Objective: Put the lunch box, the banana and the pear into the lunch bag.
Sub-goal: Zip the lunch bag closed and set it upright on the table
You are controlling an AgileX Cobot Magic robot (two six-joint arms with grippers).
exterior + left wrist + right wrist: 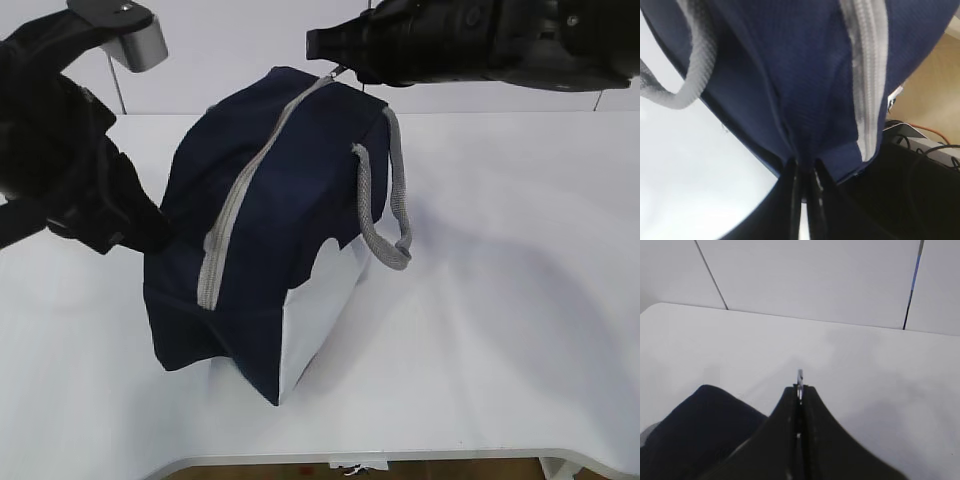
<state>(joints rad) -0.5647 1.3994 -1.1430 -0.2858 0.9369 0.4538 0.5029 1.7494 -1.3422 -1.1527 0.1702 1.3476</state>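
Observation:
The navy-blue lunch bag (290,200) stands on the white table with its grey zipper (240,190) closed along the top. My left gripper (160,235) is at the bag's left side. In the left wrist view it (805,167) is shut on a fold of the bag's fabric (805,75) beside the zipper (867,75). My right gripper (325,50) is at the bag's far top end. In the right wrist view it (800,390) is shut on the metal ring pull (800,376). The lunch box, the banana and the pear are out of view.
A grey webbing handle (385,210) hangs down the bag's right side; another handle (690,75) shows in the left wrist view. The white table (520,300) stretches to the right and front. A wall stands behind it.

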